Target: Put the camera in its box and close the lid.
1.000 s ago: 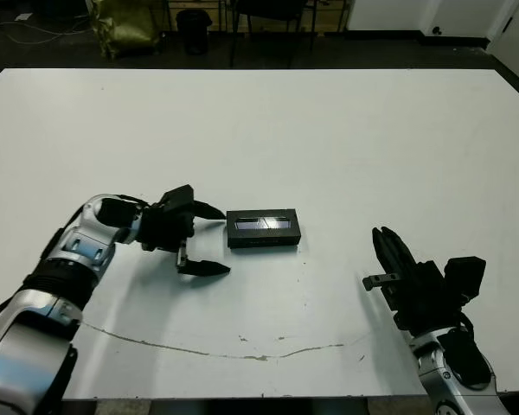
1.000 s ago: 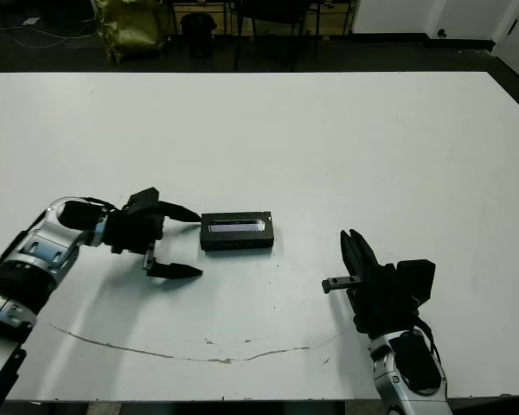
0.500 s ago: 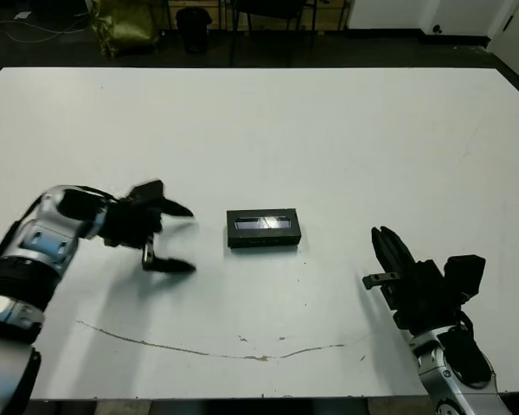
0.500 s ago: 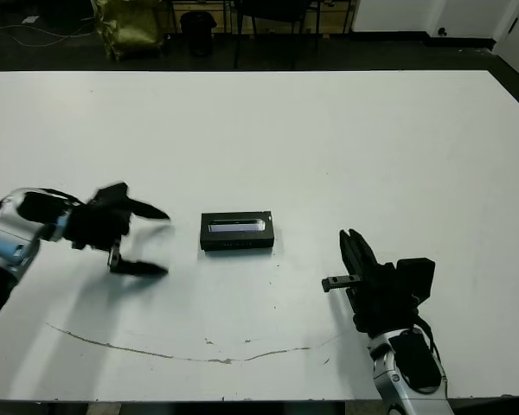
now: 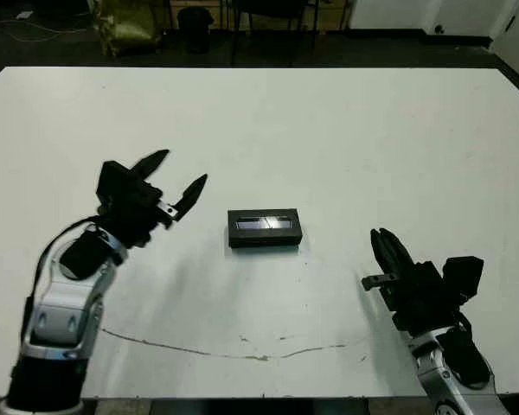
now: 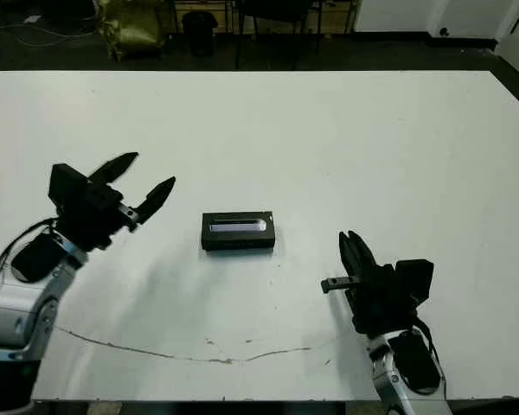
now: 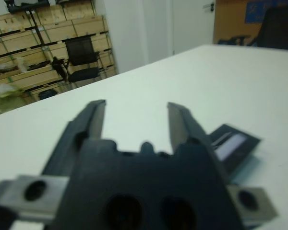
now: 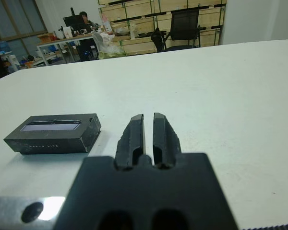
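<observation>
A closed black box (image 5: 265, 239) lies at the table's middle, the lid (image 5: 265, 223) with its glossy grey strip sitting flat on top. The camera is hidden from every view. My left gripper (image 5: 182, 167) is raised above the table to the left of the box, open, with nothing between its fingers; the left wrist view shows the box (image 7: 235, 143) off to one side of those fingers. My right gripper (image 5: 381, 235) rests low near the front right, shut and empty, apart from the box (image 8: 53, 139).
A thin dark scratch line (image 5: 242, 350) runs across the white table near the front edge. Chairs, shelves with cartons and a yellow-green bag (image 5: 125, 22) stand beyond the far edge.
My left arm has pulled back from the box and lifted off the table, its open fingers now pointing up and away. The box and right gripper have not moved.
</observation>
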Controlling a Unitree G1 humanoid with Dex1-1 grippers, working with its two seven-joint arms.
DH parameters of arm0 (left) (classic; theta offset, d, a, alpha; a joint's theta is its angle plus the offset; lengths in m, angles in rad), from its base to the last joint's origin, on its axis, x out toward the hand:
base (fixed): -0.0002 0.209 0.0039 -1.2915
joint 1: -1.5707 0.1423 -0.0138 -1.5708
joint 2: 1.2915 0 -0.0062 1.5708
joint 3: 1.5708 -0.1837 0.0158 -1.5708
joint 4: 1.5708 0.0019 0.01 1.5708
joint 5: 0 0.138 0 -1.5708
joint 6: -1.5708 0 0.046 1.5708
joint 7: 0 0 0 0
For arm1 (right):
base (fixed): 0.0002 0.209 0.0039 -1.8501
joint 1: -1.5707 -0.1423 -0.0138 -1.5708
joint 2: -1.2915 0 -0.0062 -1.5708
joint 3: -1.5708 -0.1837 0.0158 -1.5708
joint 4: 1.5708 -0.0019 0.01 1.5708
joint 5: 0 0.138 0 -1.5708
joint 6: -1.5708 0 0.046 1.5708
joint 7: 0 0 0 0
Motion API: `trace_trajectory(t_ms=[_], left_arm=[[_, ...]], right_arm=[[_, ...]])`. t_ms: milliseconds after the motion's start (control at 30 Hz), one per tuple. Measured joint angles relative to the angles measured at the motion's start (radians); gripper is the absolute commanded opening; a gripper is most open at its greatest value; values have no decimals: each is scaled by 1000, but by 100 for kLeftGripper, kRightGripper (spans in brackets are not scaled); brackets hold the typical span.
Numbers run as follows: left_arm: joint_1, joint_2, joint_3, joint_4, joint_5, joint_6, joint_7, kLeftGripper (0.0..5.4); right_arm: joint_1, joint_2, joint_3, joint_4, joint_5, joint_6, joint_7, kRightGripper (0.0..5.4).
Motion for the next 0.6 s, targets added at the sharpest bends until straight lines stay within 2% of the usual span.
trace_trajectory(t_ms=[167, 300, 600], left_arm=[[28, -58, -104, -75, 13, 75, 59, 106], [27, -98, -184, -83, 64, 99, 118, 6], [-9, -146, -286, -8, 190, 129, 204, 2]], right_arm=[[0, 0, 1, 4, -1, 0, 1, 0], [0, 4, 2, 4, 3, 0, 1, 0], [3, 8, 8, 14, 22, -7, 14, 0]])
